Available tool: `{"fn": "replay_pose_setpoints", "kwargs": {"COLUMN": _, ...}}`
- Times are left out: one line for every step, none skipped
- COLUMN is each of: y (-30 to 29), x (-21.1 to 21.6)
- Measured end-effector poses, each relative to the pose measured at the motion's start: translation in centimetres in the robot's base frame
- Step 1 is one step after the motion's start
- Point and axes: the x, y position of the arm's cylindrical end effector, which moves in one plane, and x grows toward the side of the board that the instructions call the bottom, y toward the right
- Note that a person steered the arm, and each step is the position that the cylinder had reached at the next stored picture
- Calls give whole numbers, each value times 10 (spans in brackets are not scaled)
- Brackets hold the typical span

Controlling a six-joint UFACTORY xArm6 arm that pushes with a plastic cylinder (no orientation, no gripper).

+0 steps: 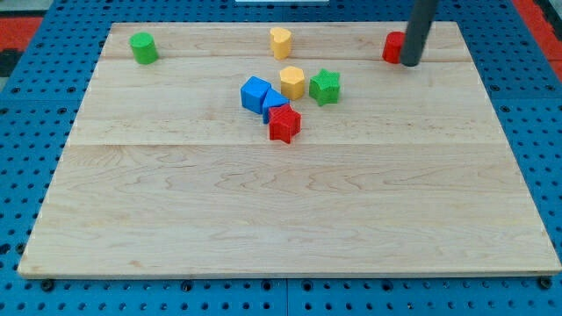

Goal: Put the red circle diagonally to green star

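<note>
The red circle (392,46) sits near the board's (263,228) top edge, toward the view's right. My tip (409,62) stands right against it on its right side; the rod partly covers that side, so only the block's left part shows. The rod has no jaws and holds nothing; it only presses sideways against things.

The green star (324,86) lies below and to the left of the red circle, well apart from it, at the right end of a cluster in the board's upper middle. A yellow block (292,82) sits just beside the star on its left, perhaps touching. Left of that, a blue block (255,93) lies against a second blue block (273,103), and a red star (284,125) touches this second one from below.

Another yellow block (280,42) stands alone near the top edge, above the cluster. A green cylinder (143,47) stands near the top left corner, well apart from everything else.

No container is on the board, and no writing or label can be read on the blocks or the wood. The board rests on a blue pegboard (35,132).
</note>
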Motion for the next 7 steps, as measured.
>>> {"fn": "replay_pose_setpoints", "kwargs": {"y": 7, "x": -37}}
{"fn": "replay_pose_setpoints", "kwargs": {"y": 7, "x": -10}}
{"fn": "replay_pose_setpoints", "kwargs": {"y": 1, "x": 5}}
{"fn": "replay_pose_setpoints", "kwargs": {"y": -22, "x": -14}}
{"fn": "replay_pose_setpoints", "kwargs": {"y": -23, "x": -23}}
{"fn": "replay_pose_setpoints", "kwargs": {"y": -23, "x": -3}}
{"fn": "replay_pose_setpoints", "kwargs": {"y": -23, "x": 9}}
